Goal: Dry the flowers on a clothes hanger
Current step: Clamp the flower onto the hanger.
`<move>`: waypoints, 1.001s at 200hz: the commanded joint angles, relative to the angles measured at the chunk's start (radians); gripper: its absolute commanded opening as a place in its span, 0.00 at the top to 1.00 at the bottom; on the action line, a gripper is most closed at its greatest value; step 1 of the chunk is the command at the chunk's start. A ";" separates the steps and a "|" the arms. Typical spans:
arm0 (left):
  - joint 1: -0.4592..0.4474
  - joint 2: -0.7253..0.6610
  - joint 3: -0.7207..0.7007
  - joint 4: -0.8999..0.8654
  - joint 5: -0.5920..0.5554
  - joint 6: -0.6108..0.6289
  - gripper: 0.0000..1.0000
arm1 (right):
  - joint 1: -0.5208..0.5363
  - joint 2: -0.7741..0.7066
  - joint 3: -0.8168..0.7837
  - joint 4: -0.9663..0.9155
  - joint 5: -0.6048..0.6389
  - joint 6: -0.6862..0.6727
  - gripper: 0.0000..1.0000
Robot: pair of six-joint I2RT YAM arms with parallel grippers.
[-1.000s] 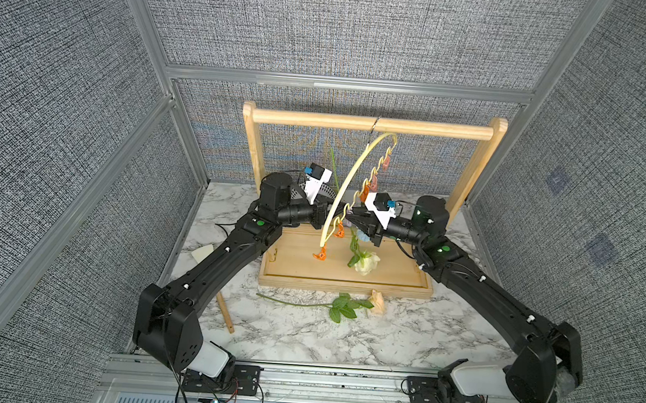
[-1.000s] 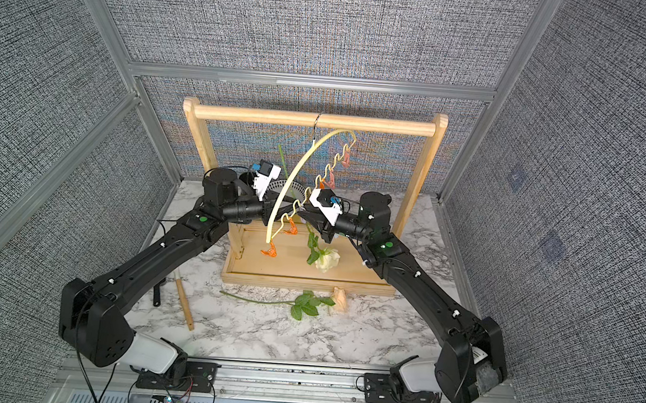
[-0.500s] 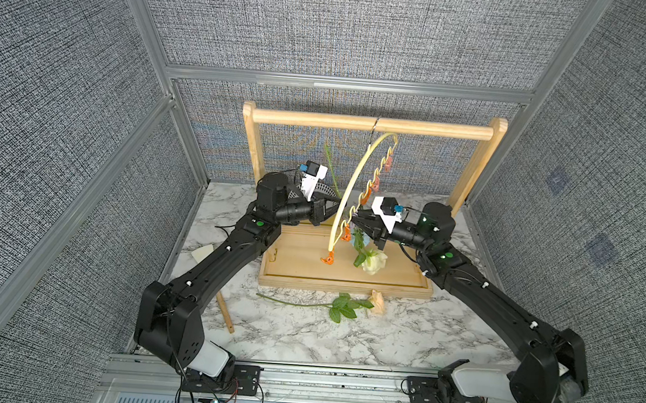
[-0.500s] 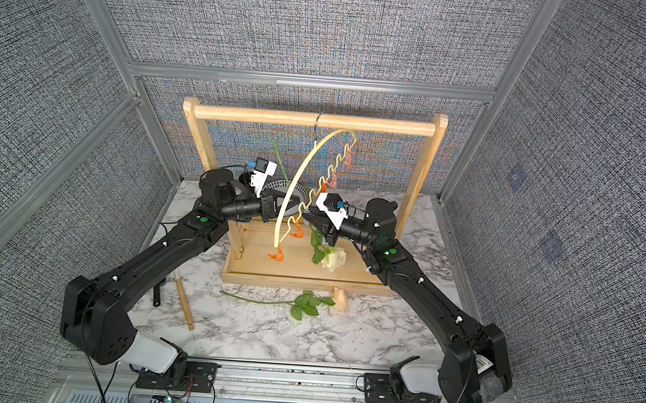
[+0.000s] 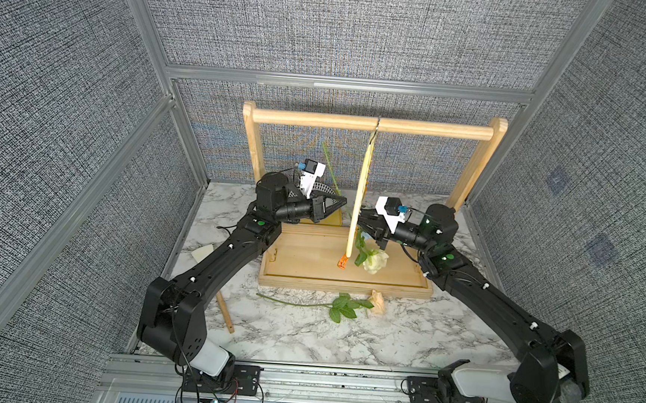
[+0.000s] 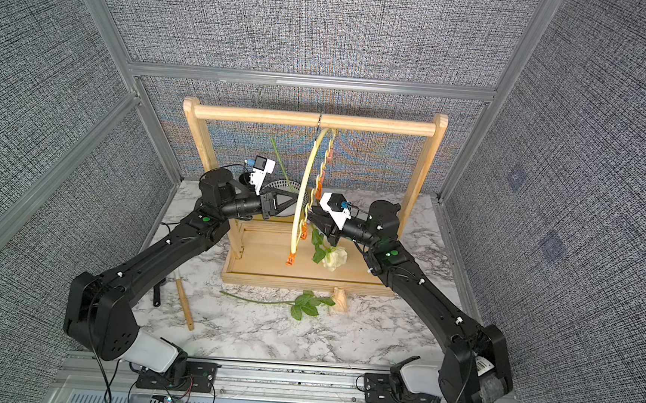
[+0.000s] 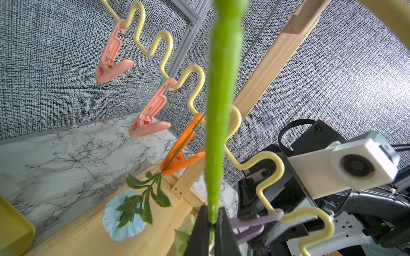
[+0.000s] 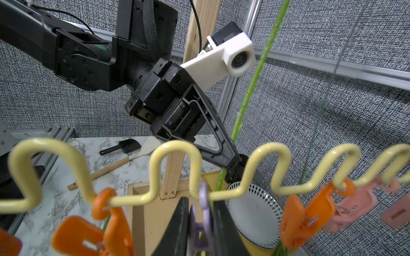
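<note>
The pale yellow clothes hanger [image 5: 360, 197] [image 6: 301, 193] hangs by its hook from the rack bar. My left gripper [image 5: 344, 201] [image 7: 214, 221] is shut on the long green stem [image 7: 221, 110] of a flower whose cream rose head [image 5: 376, 261] hangs down over the tray. My right gripper [image 5: 361, 218] [image 8: 199, 221] is part open around the lilac clip [image 8: 203, 212] on the wavy bar, right beside that stem. A blue bloom [image 7: 124, 218] hangs from an orange clip [image 7: 179, 155]. Another flower with a peach head [image 5: 378, 300] lies on the table in front.
The wooden rack frame [image 5: 369, 125] stands on a wooden tray base [image 5: 309, 263]. A patterned plate [image 8: 255, 212] sits behind the tray. A black spatula [image 8: 124, 147] and a wooden-handled spatula [image 5: 224, 312] lie on the marble at the left.
Both grippers have barely moved. The hanger's lower end has swung right, and the cream rose head has moved right.
</note>
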 commanded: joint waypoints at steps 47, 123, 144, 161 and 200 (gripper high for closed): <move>0.003 0.007 -0.014 0.132 -0.006 -0.058 0.98 | -0.012 -0.020 -0.037 0.061 -0.043 0.052 0.79; 0.004 0.015 -0.010 0.146 0.000 -0.071 0.98 | -0.018 -0.017 -0.044 0.074 -0.046 0.059 0.78; 0.004 0.013 -0.010 0.145 0.000 -0.069 0.98 | -0.020 -0.017 -0.043 0.074 -0.048 0.061 0.77; 0.004 0.015 -0.008 0.146 0.000 -0.069 0.98 | -0.020 -0.015 -0.045 0.074 -0.048 0.064 0.75; 0.003 0.015 -0.007 0.146 0.002 -0.069 0.98 | -0.020 -0.018 -0.047 0.074 -0.040 0.064 0.64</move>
